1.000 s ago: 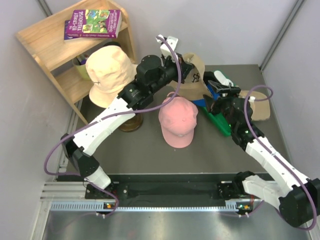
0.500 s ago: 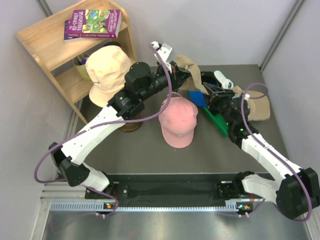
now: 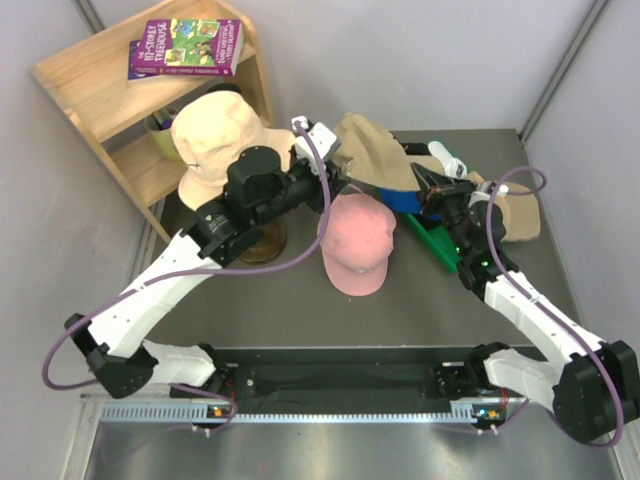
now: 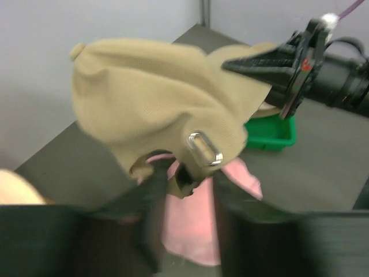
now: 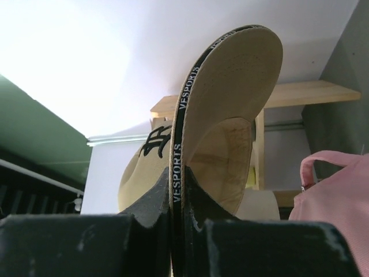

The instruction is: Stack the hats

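Observation:
The khaki cap (image 3: 375,152) hangs above the table's back, over the pink cap (image 3: 357,243). My right gripper (image 3: 425,182) is shut on its brim (image 5: 230,75), which stands edge-on between the fingers (image 5: 151,199). My left gripper (image 3: 337,184) is open just left of the cap. The cap's back strap and buckle (image 4: 204,148) dangle loosely between the spread left fingers (image 4: 151,190), and the pink cap (image 4: 190,219) lies below them. A blue cap (image 3: 400,200) lies under the khaki one. A pale peach hat (image 3: 215,145) sits on a stand at the left.
A green bin (image 3: 437,245) lies under my right arm, with another tan cap (image 3: 512,215) at the far right. A wooden shelf (image 3: 100,85) with a book (image 3: 187,47) fills the back left corner. Grey walls close in the back and sides.
My left gripper opened, let go of the khaki cap's back and drew back leftward. My right gripper closed on the cap's brim.

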`<state>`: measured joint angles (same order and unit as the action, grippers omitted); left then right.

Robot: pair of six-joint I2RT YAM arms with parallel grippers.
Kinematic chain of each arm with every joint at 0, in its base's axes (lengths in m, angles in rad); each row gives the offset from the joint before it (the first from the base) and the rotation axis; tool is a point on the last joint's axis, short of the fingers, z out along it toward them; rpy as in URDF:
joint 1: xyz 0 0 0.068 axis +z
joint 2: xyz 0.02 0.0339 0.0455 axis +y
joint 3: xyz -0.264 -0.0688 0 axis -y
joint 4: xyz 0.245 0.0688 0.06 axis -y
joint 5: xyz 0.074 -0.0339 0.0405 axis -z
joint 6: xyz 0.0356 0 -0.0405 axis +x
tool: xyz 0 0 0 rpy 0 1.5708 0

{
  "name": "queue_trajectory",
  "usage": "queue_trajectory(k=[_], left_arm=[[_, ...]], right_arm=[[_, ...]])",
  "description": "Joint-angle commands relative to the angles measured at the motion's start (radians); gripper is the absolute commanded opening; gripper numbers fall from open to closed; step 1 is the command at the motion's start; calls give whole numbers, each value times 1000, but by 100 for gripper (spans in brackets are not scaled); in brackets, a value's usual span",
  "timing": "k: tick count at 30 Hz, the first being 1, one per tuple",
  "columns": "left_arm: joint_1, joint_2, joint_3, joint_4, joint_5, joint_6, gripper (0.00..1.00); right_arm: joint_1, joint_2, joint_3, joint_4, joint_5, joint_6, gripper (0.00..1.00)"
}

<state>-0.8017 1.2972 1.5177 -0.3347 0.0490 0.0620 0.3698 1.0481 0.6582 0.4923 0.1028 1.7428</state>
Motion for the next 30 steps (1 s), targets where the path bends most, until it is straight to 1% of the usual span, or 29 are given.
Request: queue_trajectory(k=[1,2,4,5,7,9,10,13,18,21,22,28,30], left_arm=[[-2,-101,-40,-99,-69,47,56],[-4,-110,-45,-118,-75,35,73],[-4,-136,-57,-121,-89,-5,85],[-2,-144,-59,-110,-100,-16,93],[-2,-165,-51,-104,-91,-36,96],[-2,-179,-18,-121,-54,-40,99],[-2,-185,-2,-133,-22,-44,99],[-2,-190,55,-171,12,-54,99],[-2,-200,53,-167,-11,-59,99],[-2,-203,32,-138,-40,-93,99],[-2,-203,29,-112,-70,-105,99],[-2,-174,48,-52,-74,-128,99],[-2,-150,67,-27,-74,-142,99]], right_arm=[[-9,-60,-34,160,17,-54,0],[-9,-80,-41,178,21,-57,0],[-11,-94,-58,183,25,-71,0],[-11,-109,-63,172,25,-78,0],[-11,-123,-74,164,23,-97,0],[-9,-145,-86,161,21,-124,0],[-11,-152,-88,160,24,-138,0],[-11,-177,-103,138,28,-157,0],[15,-175,-129,166,37,-127,0],[61,-166,-98,138,47,-155,0],[86,-160,-95,132,49,-155,0],[168,-169,-137,121,100,-146,0],[188,-194,-143,66,101,-153,0]])
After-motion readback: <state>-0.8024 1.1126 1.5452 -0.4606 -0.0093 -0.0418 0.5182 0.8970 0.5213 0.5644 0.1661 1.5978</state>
